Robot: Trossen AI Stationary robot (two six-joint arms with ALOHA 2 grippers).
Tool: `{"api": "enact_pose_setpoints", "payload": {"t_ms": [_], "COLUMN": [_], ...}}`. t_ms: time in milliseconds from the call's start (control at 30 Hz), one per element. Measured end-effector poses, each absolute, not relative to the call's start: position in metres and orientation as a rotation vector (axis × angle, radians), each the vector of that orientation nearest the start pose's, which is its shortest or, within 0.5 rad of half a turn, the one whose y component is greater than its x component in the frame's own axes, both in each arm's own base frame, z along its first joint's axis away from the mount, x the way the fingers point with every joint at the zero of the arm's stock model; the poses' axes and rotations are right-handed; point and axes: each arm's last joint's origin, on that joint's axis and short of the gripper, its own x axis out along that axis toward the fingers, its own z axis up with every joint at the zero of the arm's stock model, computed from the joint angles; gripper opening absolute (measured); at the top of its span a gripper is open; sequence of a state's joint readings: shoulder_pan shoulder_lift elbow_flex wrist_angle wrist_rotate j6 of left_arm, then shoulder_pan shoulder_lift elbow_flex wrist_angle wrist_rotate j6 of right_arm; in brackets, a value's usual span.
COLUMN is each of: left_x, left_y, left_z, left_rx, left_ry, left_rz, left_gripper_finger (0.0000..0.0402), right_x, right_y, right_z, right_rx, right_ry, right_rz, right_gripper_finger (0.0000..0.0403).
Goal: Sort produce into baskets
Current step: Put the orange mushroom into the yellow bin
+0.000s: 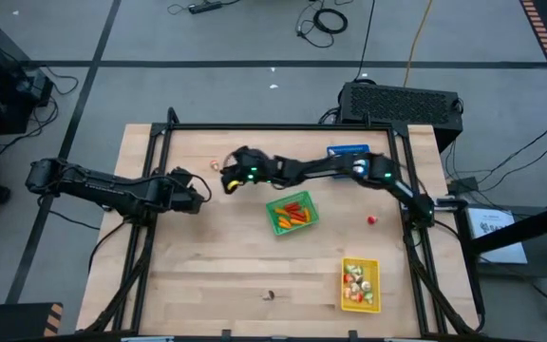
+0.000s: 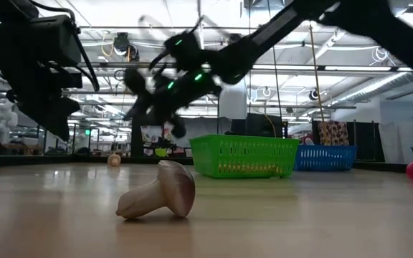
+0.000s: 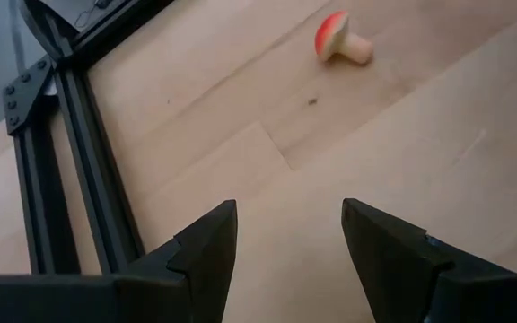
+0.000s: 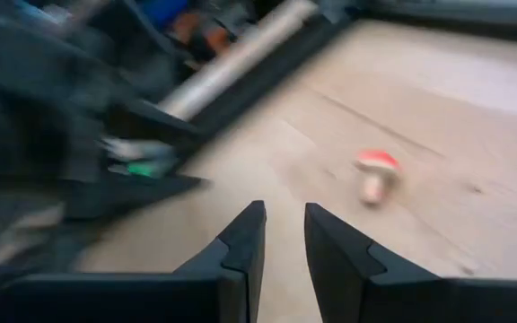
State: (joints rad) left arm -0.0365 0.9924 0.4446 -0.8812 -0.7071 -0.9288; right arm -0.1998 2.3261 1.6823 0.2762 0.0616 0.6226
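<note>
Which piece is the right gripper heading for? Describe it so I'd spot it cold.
On the wooden table, look toward the far edge, ahead of the right gripper. A small mushroom lies there alone on bare wood: red cap, pale stem, unlike the plain brown mushroom elsewhere.

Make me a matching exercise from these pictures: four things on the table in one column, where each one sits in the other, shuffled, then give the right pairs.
Things:
1. green basket
2. yellow basket
3. blue basket
4. small red piece

Places in the high view:
A. at the table's far edge, partly under the right arm
B. near the table's middle, holding orange and red produce
C. alone on the bare wood, right of the green basket
D. toward the near right corner, holding mixed pieces

Pairs: 1-B, 2-D, 3-A, 4-C
</note>
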Motion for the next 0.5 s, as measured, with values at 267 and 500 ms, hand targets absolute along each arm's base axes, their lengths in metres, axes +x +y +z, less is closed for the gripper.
{"api": "enact_pose_setpoints", "payload": {"t_ms": [267, 500], "left_x": [0.130, 0.130], "left_y": [0.014, 0.015], "left_z": [0.160, 0.160], "left_rx": [-0.211, -0.201], "left_ry": [0.948, 0.935], "left_rz": [1.084, 1.092], "left_gripper_finger": [0.0210, 0.0210], "right_x": [0.556, 0.566], "right_y": [-0.133, -0.141], "right_z": [0.134, 0.123], "right_rx": [0.620, 0.540], "right_ry": [0.395, 0.401], "right_rz": [-0.473, -0.507], "right_gripper_finger": [0.0075, 0.0120]}}
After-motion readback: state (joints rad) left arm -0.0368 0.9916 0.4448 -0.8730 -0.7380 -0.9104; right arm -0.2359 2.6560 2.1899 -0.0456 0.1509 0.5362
